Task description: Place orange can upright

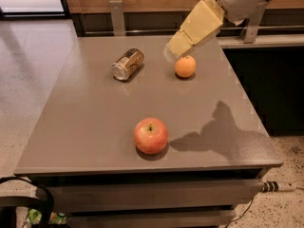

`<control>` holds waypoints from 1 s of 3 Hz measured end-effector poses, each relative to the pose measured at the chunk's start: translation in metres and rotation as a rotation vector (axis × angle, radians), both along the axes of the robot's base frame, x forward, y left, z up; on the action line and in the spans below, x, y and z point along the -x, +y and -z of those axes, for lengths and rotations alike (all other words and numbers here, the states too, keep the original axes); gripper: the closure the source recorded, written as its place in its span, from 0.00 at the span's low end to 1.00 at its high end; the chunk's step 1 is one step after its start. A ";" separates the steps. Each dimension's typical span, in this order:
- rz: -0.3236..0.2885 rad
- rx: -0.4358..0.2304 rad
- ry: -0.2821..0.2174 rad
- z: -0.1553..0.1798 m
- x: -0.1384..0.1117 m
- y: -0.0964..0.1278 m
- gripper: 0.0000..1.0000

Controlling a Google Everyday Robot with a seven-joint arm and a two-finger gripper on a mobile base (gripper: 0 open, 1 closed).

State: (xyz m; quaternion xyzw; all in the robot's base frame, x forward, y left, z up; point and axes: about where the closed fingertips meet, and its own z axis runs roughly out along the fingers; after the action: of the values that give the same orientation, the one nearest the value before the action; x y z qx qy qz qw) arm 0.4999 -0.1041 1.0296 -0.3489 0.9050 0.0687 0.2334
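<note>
The orange can (pixel 128 64) lies on its side on the grey table (pixel 85 127), at the far left-middle, its silver end facing the near left. My gripper (pixel 172 51) hangs above the table on a cream-coloured arm coming from the top right. Its tip is just above and left of the round orange fruit (pixel 185 66), well to the right of the can, and holds nothing that I can see.
A red apple (pixel 150 135) sits near the table's front edge. The arm's shadow falls on the table's right front. A metal post (pixel 117 16) and a wooden wall stand behind the table. A cable and plug (pixel 275 186) lie at the lower right.
</note>
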 end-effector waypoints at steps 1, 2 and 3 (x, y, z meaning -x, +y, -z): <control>0.041 -0.034 0.002 0.001 0.000 0.004 0.00; 0.142 -0.083 0.061 0.015 -0.001 0.010 0.00; 0.330 -0.086 0.163 0.033 -0.010 0.016 0.00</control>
State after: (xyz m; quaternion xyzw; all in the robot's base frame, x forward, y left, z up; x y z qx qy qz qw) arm 0.5101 -0.0884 0.9970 -0.1789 0.9621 0.0959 0.1822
